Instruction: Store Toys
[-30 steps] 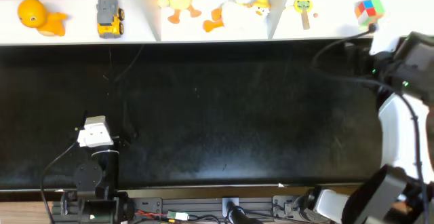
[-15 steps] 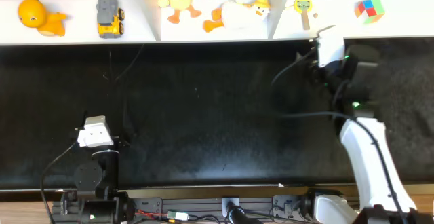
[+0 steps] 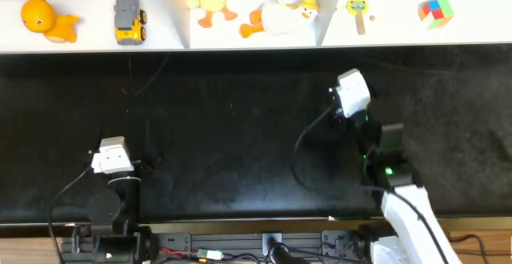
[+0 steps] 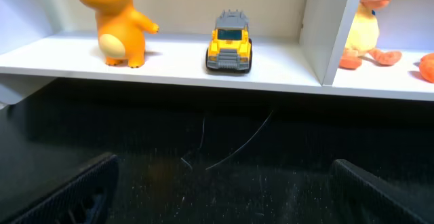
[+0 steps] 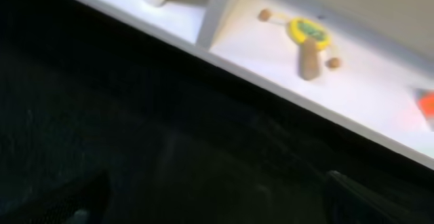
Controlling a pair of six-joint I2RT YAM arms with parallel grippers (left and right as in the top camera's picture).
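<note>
Toys stand in white shelf bays along the table's far edge: an orange dinosaur figure (image 3: pixel 48 20) (image 4: pixel 115 20), a yellow truck (image 3: pixel 128 20) (image 4: pixel 229 42), a yellow plush duck (image 3: pixel 210 0) (image 4: pixel 369 20), a white plush duck (image 3: pixel 280 16), a small rattle drum (image 3: pixel 358 10) (image 5: pixel 308 37) and a colourful cube (image 3: pixel 436 10). My left gripper (image 3: pixel 110 148) (image 4: pixel 224 166) is raised at the near left, open and holding nothing, facing the truck. My right gripper (image 3: pixel 350 88) (image 5: pixel 217 180) hovers over the mat right of centre, open with nothing in it, tilted towards the rattle's bay.
A black mat (image 3: pixel 240 128) covers the table between the arms and the shelf. White dividers (image 3: pixel 178 12) (image 4: pixel 332 27) separate the shelf bays. Cables trail from both arms across the mat.
My right arm has swung from the far right by the cube's bay leftwards and back towards the middle of the mat. The left arm has kept still.
</note>
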